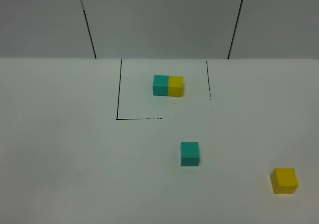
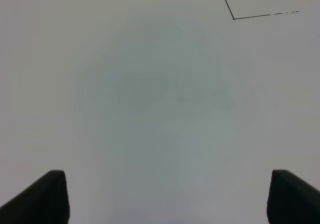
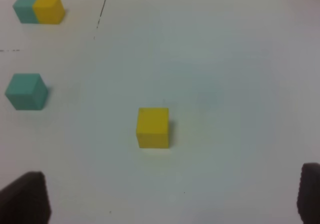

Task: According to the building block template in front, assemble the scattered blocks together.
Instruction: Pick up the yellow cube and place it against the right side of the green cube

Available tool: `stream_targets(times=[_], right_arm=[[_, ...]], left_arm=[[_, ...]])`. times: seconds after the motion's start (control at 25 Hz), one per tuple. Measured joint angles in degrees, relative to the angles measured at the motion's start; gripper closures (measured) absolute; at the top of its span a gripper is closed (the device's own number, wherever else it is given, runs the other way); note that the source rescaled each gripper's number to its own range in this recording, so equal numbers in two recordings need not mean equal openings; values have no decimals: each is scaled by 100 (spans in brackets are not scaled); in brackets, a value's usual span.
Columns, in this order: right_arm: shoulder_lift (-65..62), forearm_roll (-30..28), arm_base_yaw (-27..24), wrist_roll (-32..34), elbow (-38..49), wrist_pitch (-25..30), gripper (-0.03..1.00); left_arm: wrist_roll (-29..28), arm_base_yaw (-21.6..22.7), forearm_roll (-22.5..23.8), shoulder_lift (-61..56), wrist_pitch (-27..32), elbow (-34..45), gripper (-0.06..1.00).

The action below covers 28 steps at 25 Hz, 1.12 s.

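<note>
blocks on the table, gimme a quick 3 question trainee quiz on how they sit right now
1. True or false: the loose teal cube touches the loose yellow cube.
2. In the exterior high view, the template has its yellow half on the: A) left B) right C) top.
3. Fill in: the open right gripper has the loose ___ cube straight ahead of it.

Key: 1 false, they lie apart. 2 B. 3 yellow.

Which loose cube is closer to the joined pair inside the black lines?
The teal cube, just outside the black lines; the yellow cube sits much farther off to the right.
</note>
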Motion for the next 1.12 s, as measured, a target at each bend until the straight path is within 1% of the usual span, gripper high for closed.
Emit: stream_targets(times=[0.16, 0.64, 0.88, 1.12], right_arm=[[0, 0, 0, 0, 0, 0, -3], [0, 0, 0, 0, 0, 0, -3], [0, 0, 0, 0, 0, 0, -3], [0, 0, 0, 0, 0, 0, -3]], left_arm=[[-125, 0, 78, 0, -5, 0, 22], [-174, 0, 94, 0, -5, 0, 22], [-542, 0, 348, 0, -37, 0, 23], [-599, 0, 383, 0, -39, 0, 23]])
